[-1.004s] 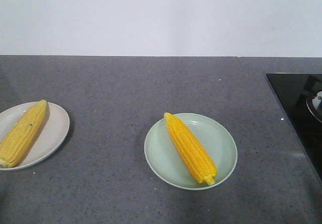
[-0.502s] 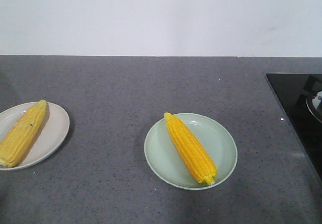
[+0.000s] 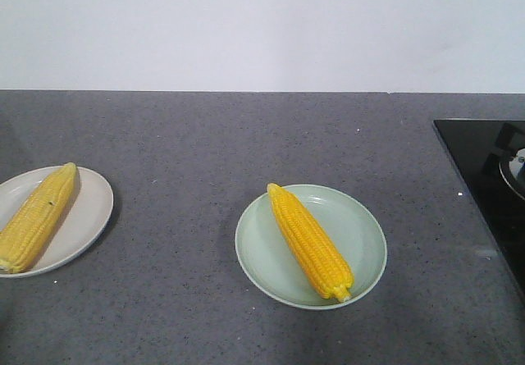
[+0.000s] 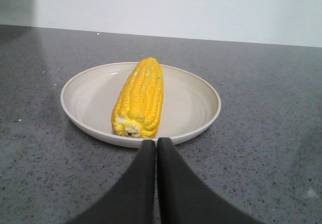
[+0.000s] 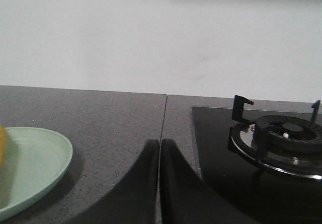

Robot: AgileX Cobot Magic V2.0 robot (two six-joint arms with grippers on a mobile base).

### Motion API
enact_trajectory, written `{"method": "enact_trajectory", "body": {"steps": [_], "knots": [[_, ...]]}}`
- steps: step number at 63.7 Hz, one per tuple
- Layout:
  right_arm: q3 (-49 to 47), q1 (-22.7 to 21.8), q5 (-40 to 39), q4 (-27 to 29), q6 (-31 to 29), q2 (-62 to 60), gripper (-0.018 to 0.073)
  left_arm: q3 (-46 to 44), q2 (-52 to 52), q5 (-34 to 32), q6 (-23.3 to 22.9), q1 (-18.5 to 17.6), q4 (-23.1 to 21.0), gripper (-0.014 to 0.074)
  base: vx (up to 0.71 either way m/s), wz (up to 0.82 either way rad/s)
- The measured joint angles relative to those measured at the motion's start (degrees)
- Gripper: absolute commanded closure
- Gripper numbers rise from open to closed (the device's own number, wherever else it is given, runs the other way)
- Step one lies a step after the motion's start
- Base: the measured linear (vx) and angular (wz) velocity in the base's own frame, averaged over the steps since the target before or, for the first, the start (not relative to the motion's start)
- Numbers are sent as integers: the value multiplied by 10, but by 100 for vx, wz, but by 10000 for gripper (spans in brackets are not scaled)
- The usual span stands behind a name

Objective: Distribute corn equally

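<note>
On the grey counter, a beige plate at the left edge and a green plate near the middle each hold one corn cob, seemingly an even split, while the left hand and right hand hover pressed together, empty.

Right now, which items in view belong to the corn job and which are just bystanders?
Job items:
- corn cob on beige plate
- corn cob on green plate

Bystanders:
- gas stove
- grey countertop

Left gripper and right gripper: both shut, empty.
</note>
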Motion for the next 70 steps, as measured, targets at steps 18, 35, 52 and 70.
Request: {"method": "enact_trajectory", "body": {"steps": [18, 35, 52, 70], "knots": [[0, -23, 0, 0, 19, 0, 566, 0, 0, 0, 0, 0, 0, 603, 0, 0], [0, -23, 0, 0, 19, 0, 566, 0, 0, 0, 0, 0, 0, 603, 0, 0], [0, -23, 0, 0, 19, 0, 566, 0, 0, 0, 0, 0, 0, 603, 0, 0], [0, -23, 0, 0, 19, 0, 566, 0, 0, 0, 0, 0, 0, 603, 0, 0]]}}
